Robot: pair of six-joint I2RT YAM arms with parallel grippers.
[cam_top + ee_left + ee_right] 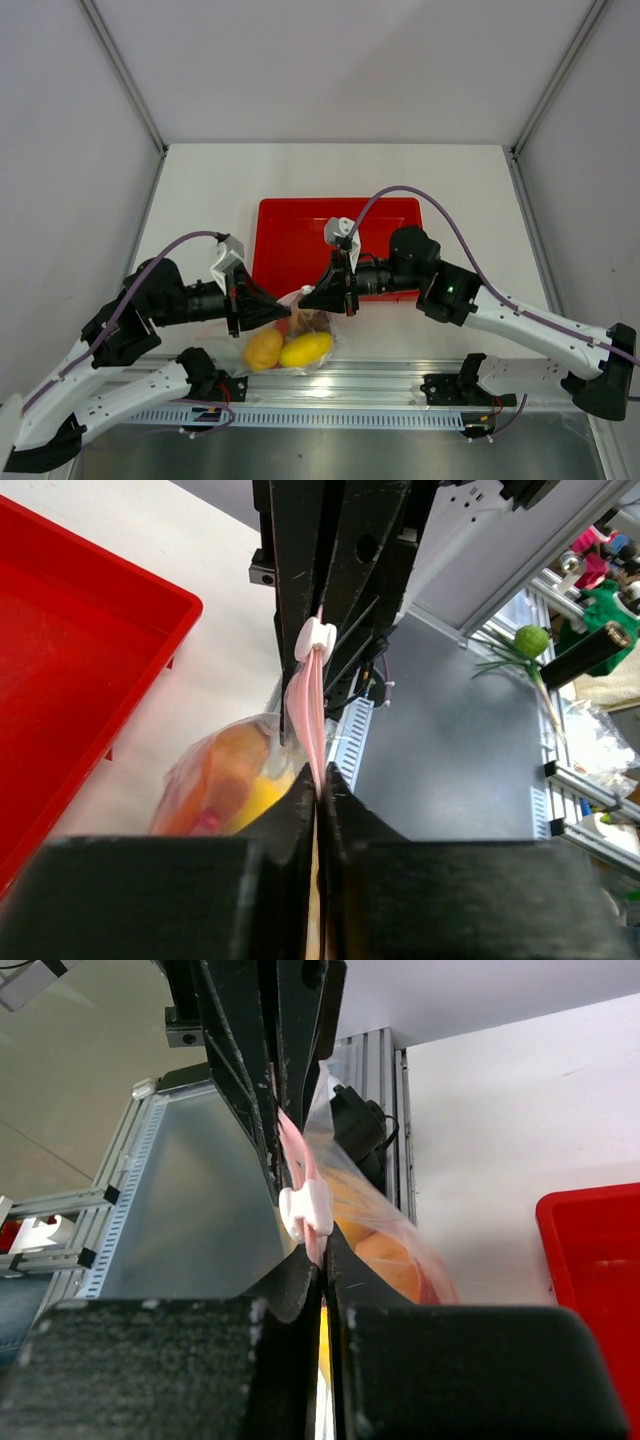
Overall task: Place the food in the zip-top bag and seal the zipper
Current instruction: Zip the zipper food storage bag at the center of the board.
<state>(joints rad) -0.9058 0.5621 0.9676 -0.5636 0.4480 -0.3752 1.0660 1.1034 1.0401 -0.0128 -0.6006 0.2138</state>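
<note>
The zip-top bag (298, 335) hangs between my two grippers just in front of the red tray. Inside it are the food's two yellow fruits (305, 349) and orange chunks (232, 765); the other food is hard to make out. My left gripper (283, 312) is shut on the pinkish zipper (312, 715) at one end. My right gripper (306, 297) is shut on the same strip from the opposite side, right beside the white slider (305, 1210). In each wrist view the strip runs taut from my own jaws to the other gripper's black fingers (330, 570).
The red tray (300, 225) lies behind the bag and shows nothing in it. An aluminium rail (340, 385) runs along the table's near edge under the bag. Grey walls close in the left and right sides.
</note>
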